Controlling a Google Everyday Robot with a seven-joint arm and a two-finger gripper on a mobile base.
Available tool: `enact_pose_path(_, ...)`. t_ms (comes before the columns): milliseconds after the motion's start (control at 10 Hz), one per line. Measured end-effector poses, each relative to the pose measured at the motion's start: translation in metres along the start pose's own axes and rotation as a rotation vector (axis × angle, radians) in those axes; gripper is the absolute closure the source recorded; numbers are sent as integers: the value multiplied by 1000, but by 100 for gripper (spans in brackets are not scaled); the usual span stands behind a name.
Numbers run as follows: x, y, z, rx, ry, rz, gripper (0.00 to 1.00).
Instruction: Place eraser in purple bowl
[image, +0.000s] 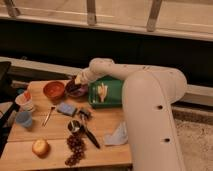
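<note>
The purple bowl (78, 91) sits at the back of the wooden table, between the orange-red bowl (53, 90) and the green tray (114, 95). My gripper (77, 82) hangs at the end of the white arm, right over the purple bowl's far rim and partly covering it. A small dark shape shows at the gripper's tip, and I cannot tell whether it is the eraser or part of the gripper. No eraser shows on the table or in the bowl.
A pale blue block (66, 108), a spoon (48, 115), a metal cup (75, 126) and a black tool (89, 134) lie mid-table. Cups (24, 102) stand at the left. Grapes (75, 149), a round fruit (40, 147) and a cloth (117, 135) lie in front. The tray holds a yellow item (102, 91).
</note>
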Motion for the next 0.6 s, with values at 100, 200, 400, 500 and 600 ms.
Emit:
enact_pose_path(100,-2,1,0,0,0,-1,37)
enact_pose_path(200,-3,3,1,0,1,-4,30)
enact_pose_path(400,-4,2,0,2,0,-4,28)
enact_pose_path(500,-4,1,0,2,0,-3,28)
enact_pose_path(600,-4,2,0,2,0,-4,28)
